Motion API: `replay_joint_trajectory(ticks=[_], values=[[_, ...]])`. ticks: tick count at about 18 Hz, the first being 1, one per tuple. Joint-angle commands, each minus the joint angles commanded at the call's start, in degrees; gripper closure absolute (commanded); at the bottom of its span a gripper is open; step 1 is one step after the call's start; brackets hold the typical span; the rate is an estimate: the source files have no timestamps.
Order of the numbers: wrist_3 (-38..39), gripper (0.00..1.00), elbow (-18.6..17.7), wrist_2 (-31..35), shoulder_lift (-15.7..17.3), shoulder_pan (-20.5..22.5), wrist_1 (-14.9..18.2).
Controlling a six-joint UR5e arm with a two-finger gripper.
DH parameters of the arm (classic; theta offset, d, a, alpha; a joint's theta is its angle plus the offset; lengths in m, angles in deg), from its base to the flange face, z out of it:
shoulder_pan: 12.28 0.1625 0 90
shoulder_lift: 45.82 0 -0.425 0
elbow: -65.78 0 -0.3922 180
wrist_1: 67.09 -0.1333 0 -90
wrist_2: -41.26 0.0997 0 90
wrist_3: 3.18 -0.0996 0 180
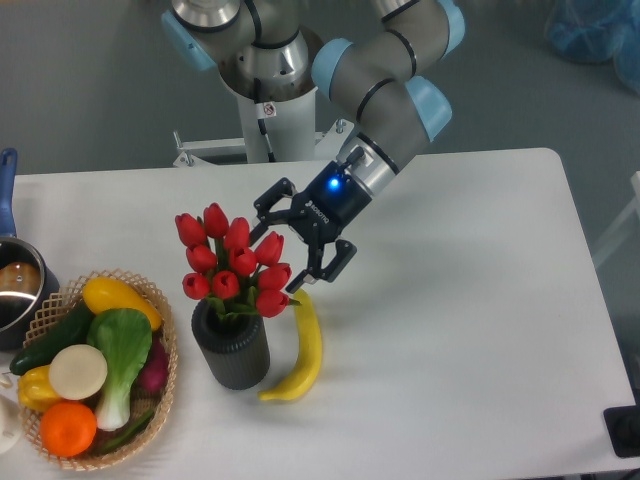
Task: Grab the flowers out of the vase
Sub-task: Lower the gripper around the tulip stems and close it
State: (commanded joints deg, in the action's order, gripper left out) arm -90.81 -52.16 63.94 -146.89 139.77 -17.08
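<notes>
Here the flowers [232, 256] stand in the vase [232, 345] on the table [470, 300], beside a banana [302, 345] and a basket [95, 370] of vegetables. The gripper [283, 255], fingers spread and holding nothing, sits at the bunch's right edge, rightmost buds between its fingertips. Its side lettering is too small to read

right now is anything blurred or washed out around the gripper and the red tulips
Fixed camera view: the black two-finger gripper and the bunch of red tulip buds are both sharp, no motion blur; lighting is soft and even, with faint shadows on the white table; the only glow is a small blue light on the gripper's wrist.
</notes>
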Motion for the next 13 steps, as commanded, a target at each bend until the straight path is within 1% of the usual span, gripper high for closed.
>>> replay_joint_trajectory(ticks=[3, 7, 13], values=[[0.1, 0.00, 0.0, 0.0, -0.4, -0.2, 0.0], [0.4, 0.00, 0.9, -2.3, -2.2, -1.1, -0.1], [0.4, 0.00, 1.5, -3.1, -3.3, -2.0, -0.1]])
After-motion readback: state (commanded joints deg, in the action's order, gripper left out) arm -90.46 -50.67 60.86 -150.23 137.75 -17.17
